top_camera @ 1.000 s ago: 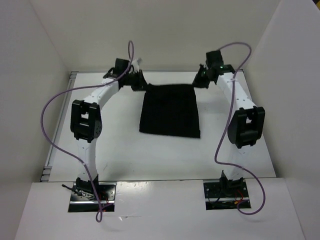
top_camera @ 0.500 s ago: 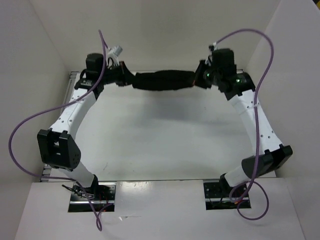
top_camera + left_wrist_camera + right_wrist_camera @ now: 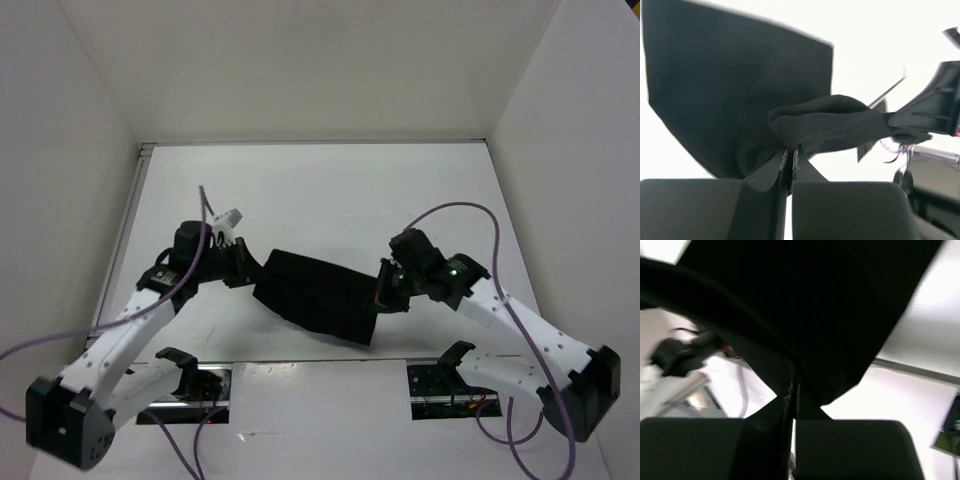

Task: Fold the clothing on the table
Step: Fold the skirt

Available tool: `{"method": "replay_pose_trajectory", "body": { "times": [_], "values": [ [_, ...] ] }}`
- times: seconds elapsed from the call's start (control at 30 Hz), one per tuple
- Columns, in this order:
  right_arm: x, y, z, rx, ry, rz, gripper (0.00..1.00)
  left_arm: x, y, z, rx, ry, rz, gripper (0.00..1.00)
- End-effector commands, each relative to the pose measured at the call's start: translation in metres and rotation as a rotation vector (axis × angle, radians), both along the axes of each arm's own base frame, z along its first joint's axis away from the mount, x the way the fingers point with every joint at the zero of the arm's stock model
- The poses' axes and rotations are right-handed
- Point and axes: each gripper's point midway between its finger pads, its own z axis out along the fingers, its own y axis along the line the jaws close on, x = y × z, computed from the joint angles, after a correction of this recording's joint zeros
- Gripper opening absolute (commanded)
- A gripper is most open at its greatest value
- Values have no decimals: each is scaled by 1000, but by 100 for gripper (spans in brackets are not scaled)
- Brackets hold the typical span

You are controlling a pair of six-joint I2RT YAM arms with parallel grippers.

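Above the table [image 3: 330, 190], left hand [image 3: 250, 270] and right hand [image 3: 381, 292], pinching the clothing [image 3: 318, 295], have pulled it nearer.

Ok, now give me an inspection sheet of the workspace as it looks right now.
Surface: white table, flat and smooth.
Job's things: black clothing held up, hanging between both claws; whether it touches the table is unclear.
Clutter: nothing seen.
Grippers: left claw and right claw each shut on an edge of the clothing.
Cables: purple cables loop loosely off both arms, away from the clothing.
Surroundings: white walls on three sides.
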Motion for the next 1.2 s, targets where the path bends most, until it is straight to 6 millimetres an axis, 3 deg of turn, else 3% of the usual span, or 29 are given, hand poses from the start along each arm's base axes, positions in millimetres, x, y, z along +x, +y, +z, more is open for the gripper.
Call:
{"method": "replay_pose_trajectory", "body": {
  "times": [0.0, 0.03, 0.13, 0.27, 0.33, 0.43, 0.57, 0.8, 0.97, 1.17],
  "values": [
    [-4, -5, 30, 74, -15, -112, 1, -13, 13, 18, -38, -25, 117, 0],
    [-1, -7, 39, 94, -39, -126, 1, -12, 15, 22, -40, -43, 136, 0],
    [12, -24, 35, 63, -58, -167, 1, -11, 16, 9, -10, -20, 134, 0],
    [29, -43, 23, 6, -66, -179, 1, 6, 14, -7, 60, 16, 101, 0],
    [32, -45, 18, -21, -66, -182, 1, 19, 13, 0, 77, -19, 88, 0],
    [40, -47, 12, -47, -65, -193, 1, 36, 12, -7, 124, 0, 89, 0],
    [45, -52, 2, -96, -55, -201, 1, 43, 11, -14, 137, 18, 82, 0],
    [55, -53, -21, -140, -32, -212, 1, 45, 9, -29, 143, 52, 87, 0],
    [72, -52, -22, -163, -52, -239, 1, 43, 15, -45, 173, 97, 122, 0],
    [84, -48, -43, -202, -13, -229, 1, 40, 22, -81, 270, 198, 149, 0]
  ]
}}
